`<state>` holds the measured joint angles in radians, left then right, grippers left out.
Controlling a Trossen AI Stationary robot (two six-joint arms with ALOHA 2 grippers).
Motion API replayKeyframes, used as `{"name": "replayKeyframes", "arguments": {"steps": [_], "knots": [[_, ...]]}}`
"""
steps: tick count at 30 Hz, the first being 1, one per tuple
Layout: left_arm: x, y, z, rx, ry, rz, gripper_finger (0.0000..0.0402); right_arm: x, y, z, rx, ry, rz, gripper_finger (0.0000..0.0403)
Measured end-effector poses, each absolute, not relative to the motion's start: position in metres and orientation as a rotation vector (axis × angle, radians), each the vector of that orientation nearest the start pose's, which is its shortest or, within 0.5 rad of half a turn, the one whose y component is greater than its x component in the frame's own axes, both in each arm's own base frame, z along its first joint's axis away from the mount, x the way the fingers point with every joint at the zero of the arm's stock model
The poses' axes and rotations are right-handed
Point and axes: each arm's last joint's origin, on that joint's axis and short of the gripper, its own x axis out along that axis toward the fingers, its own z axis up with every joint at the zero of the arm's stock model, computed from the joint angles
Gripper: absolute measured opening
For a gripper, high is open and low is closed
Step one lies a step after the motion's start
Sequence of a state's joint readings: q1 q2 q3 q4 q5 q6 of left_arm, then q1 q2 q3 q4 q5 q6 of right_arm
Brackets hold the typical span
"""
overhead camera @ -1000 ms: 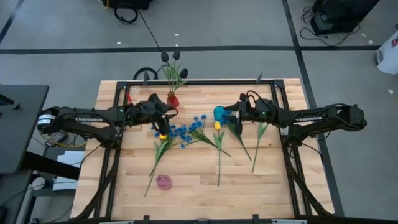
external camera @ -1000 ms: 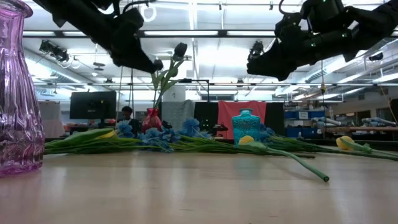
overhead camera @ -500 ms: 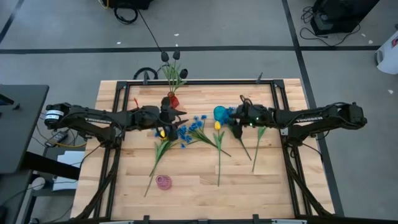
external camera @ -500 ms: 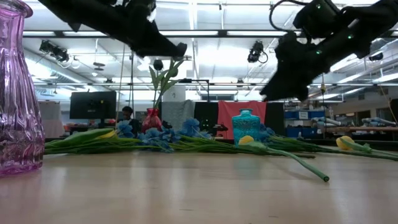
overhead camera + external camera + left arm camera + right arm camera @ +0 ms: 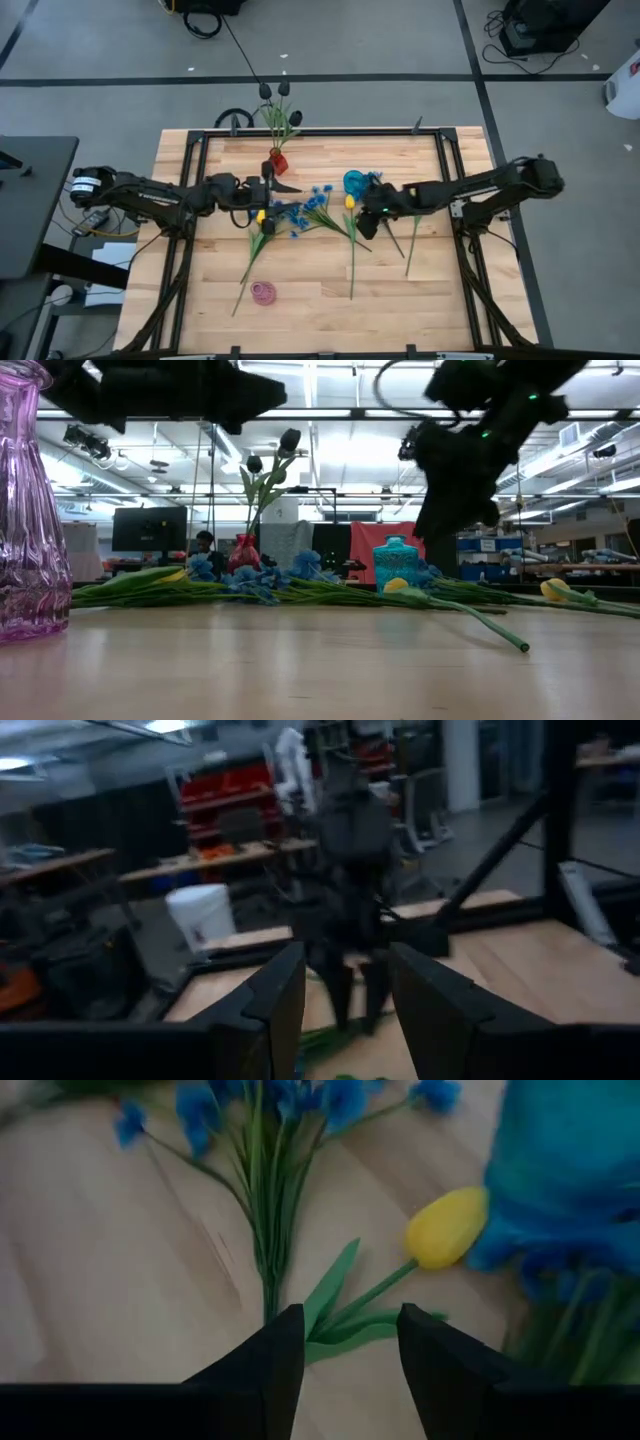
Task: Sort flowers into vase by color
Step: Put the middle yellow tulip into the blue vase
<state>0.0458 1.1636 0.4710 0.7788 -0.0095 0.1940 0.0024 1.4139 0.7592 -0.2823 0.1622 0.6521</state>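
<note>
High view: bench (image 5: 200,300) carries the flowers, loose across its middle. Blue bunches (image 5: 300,212) lie centre, yellow tulip (image 5: 350,201) just beside the teal vase (image 5: 354,181); dark tulips (image 5: 275,90) stand in the red vase (image 5: 278,160) at the far edge. Pink vase (image 5: 263,292) sits near the front. Right tool (image 5: 345,1355) hangs open above the yellow tulip's stem, gripping nothing. Left tool (image 5: 345,995) is open too, level above the blue bunches.
</note>
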Motion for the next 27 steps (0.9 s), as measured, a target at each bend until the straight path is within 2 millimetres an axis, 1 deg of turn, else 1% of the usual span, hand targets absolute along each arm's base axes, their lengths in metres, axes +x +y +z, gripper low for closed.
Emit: {"name": "replayKeyframes", "arguments": {"steps": [4, 7, 9, 11, 15, 21, 24, 27], "knots": [[0.23, 0.013, 0.228, 0.197, -0.045, 0.142, 0.0152, 0.286, -0.009, 0.178, 0.556, 1.017, -0.463, 0.0171], [0.225, 0.013, 0.218, 0.186, -0.028, 0.154, 0.0152, 0.297, -0.012, 0.179, 0.604, 1.115, -0.467, 0.0171], [0.223, 0.013, 0.217, 0.184, -0.044, 0.16, 0.0152, 0.304, -0.011, 0.181, 0.62, 1.168, -0.468, 0.0171], [0.221, 0.014, 0.22, 0.182, -0.062, 0.17, 0.0152, 0.31, -0.01, 0.183, 0.626, 1.207, -0.483, 0.0171], [0.22, 0.014, 0.221, 0.18, -0.058, 0.175, 0.0152, 0.323, -0.002, 0.18, 0.631, 1.267, -0.497, 0.0171], [0.219, 0.014, 0.22, 0.18, -0.044, 0.19, 0.0152, 0.34, 0.017, 0.172, 0.656, 1.349, -0.465, 0.0171], [0.219, 0.015, 0.221, 0.179, -0.047, 0.205, 0.0152, 0.347, 0.027, 0.167, 0.644, 1.414, -0.453, 0.0171], [0.219, 0.015, 0.221, 0.179, -0.045, 0.212, 0.0152, 0.353, 0.036, 0.168, 0.614, 1.459, -0.465, 0.0171]]}}
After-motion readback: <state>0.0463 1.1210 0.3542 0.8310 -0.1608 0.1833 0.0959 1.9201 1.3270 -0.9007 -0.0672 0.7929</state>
